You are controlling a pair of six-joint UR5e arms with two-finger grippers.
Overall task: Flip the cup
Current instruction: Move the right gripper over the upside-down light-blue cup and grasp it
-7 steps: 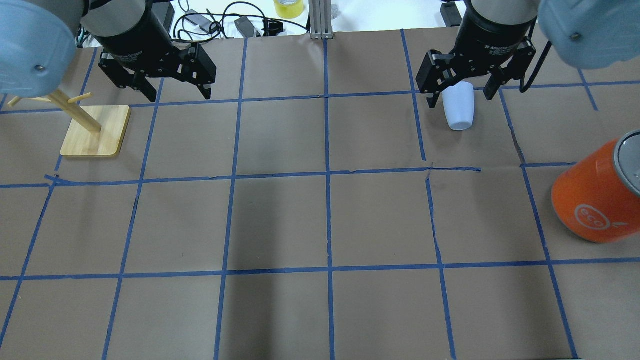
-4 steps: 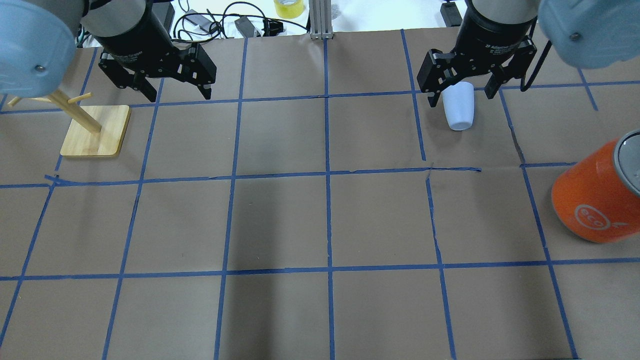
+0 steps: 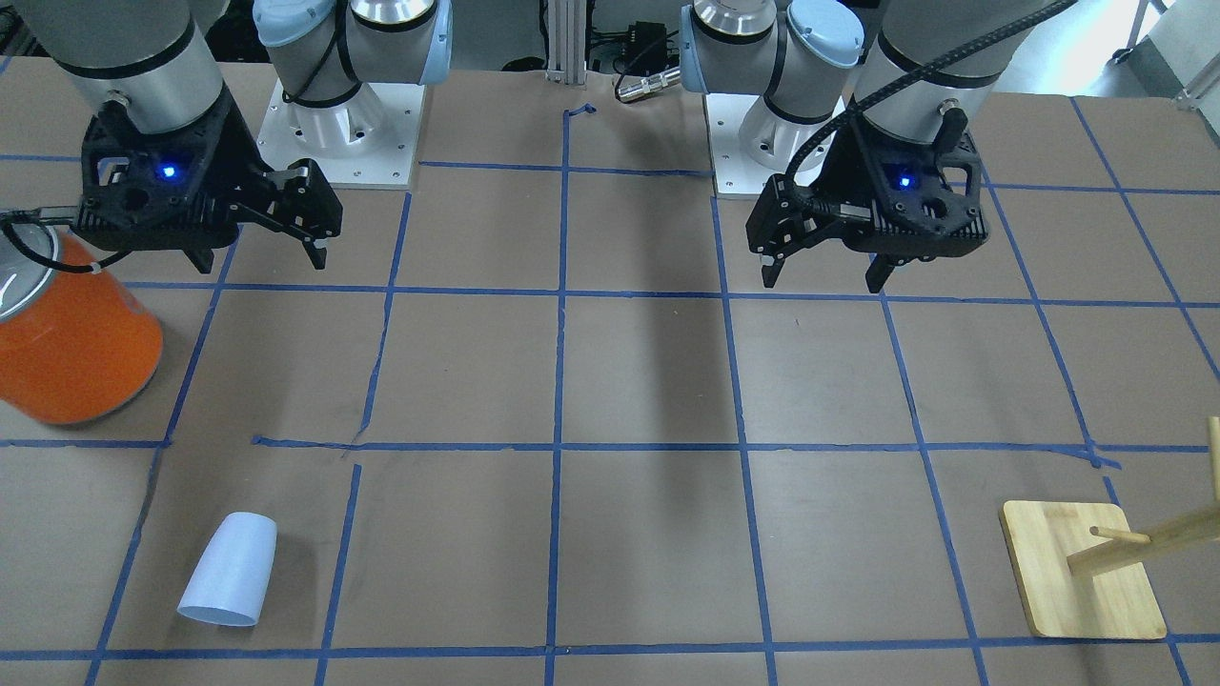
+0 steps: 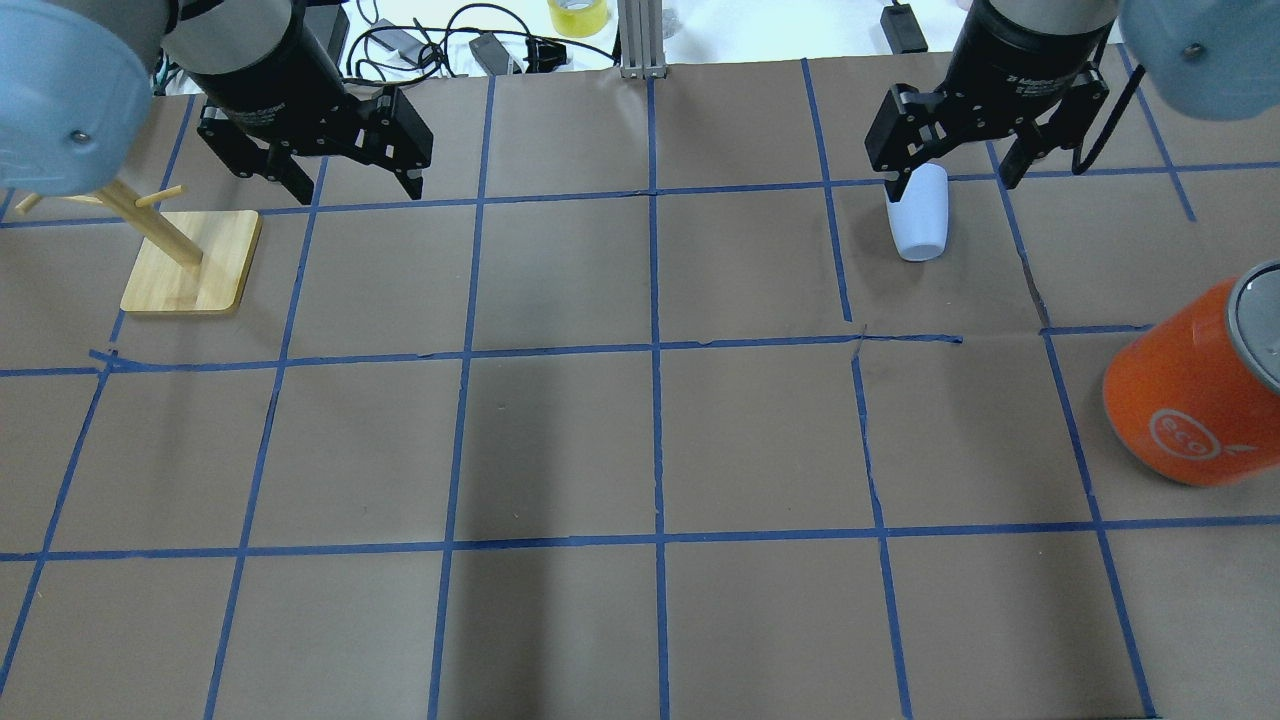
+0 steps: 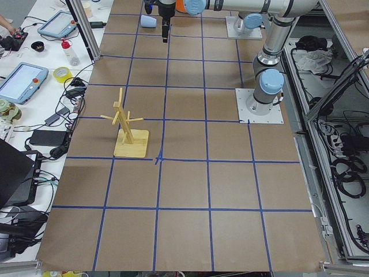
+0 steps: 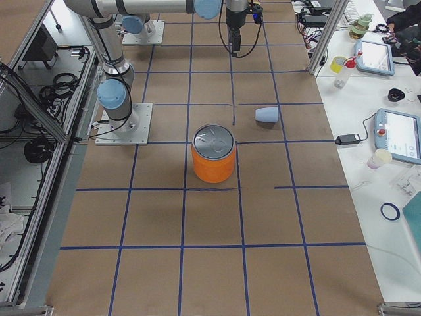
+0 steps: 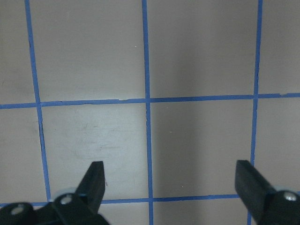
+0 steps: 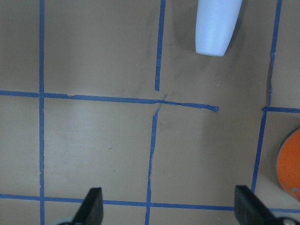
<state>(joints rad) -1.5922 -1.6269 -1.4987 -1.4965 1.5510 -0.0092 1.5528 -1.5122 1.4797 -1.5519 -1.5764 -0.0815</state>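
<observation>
While the cup (image 3: 229,570) is lying on its side on the table (image 3: 648,381), wide end nearest us in the front-facing view, we are seeing the right gripper (image 3: 259,259) hanging wide open and empty farther back, and the left gripper (image 3: 822,283) likewise gaping, holding nothing.

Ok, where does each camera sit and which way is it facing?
Overhead: behind the robot, facing forward and down; left claw and right claw hang at the top.
Front: across the table, facing the robot; its mounts and both claws, sides swapped.
Left side: table's left end, looking along it; left arm near.
Right side: opposite end; right arm near.
Left wrist: looking down on the table; only its fingertips.
Right wrist: looking down; fingertips below, cup above.
Shared: overhead and right wrist both show cup and orange can.
</observation>
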